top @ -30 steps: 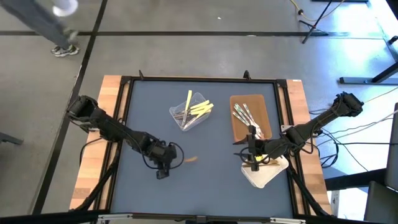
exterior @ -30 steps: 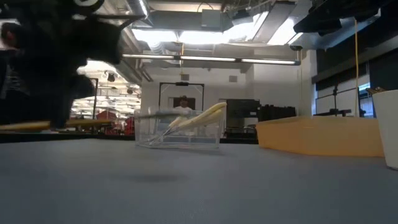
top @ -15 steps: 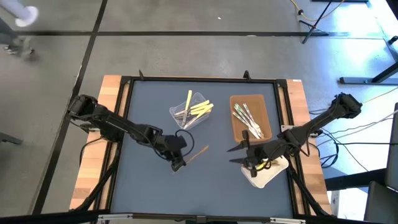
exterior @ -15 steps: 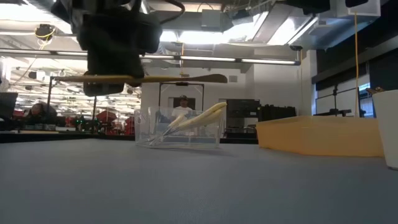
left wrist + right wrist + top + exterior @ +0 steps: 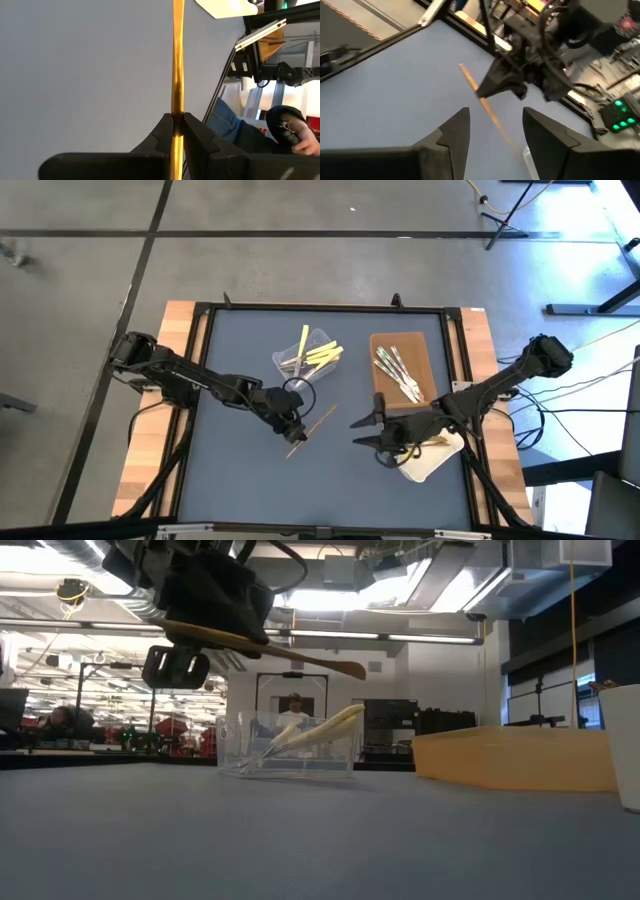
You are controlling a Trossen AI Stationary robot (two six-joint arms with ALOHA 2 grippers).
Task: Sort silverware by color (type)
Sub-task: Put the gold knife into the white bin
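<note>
An orange-brown utensil, thin and stick-like, is held above the blue table by my left gripper, which is shut on it near the table's middle. My right gripper hangs open just right of it, pointing at it; in the right wrist view the utensil lies ahead of the spread fingers. A clear tub holds pale yellow and silver utensils, which lean on its rim. Silver utensils lie flat on a brown tray. A white tray sits near the right arm. My left gripper pinches the orange-brown utensil's shaft between its two fingers, part-way along and nearer the end toward the table's near edge. The fingers lie across the shaft. The utensil is lifted clear of the table; in the low view its long free end slopes slightly down.
The tub stands toward the far edge at mid-table and the brown tray to its right, with the white tray nearer. Bare blue table spreads on the left and near side. People stand in the room beyond the table.
My left gripper has carried the orange-brown utensil from the near-left toward the table's middle and right, and the utensil has turned from level to sloping. My right gripper has moved left from over the trays toward the utensil.
</note>
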